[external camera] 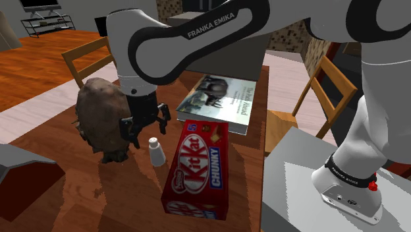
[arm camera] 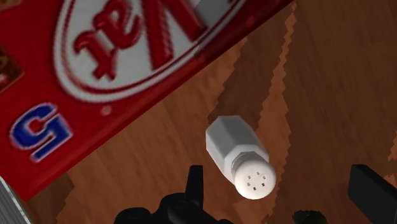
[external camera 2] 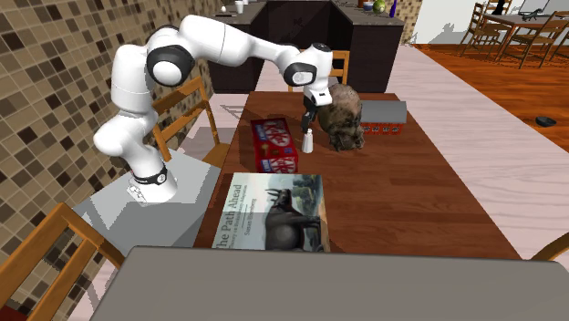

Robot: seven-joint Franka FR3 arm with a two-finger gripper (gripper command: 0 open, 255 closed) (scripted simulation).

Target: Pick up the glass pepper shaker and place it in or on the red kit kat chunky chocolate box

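I have the jaws released, both fingers (arm camera: 195,182) standing apart with nothing clasped. They hang above the white pepper shaker (external camera: 155,153), a little toward the shoulder view's left of it. The shaker stands upright on the wooden table (external camera: 92,198), just beside the long edge of the red Kit Kat box (external camera: 197,170) and apart from it. A brown lumpy object (external camera: 102,122) sits close on its other side. In the wrist view the shaker's perforated cap (arm camera: 256,179) lies between the fingers but nearer one of them, so I judge the step in hand to be lining up and coming down for the grasp. To do it well, I would first shift sideways until the cap sits midway. Then I would descend straight, so neither finger clips the cap and tips the shaker toward the box. I would close on the faceted body (arm camera: 228,141) below the cap, low enough for a firm hold, since the smooth sides may slip. The lumpy object leaves little room on that side, so I would keep the fingers from brushing it on the way down.
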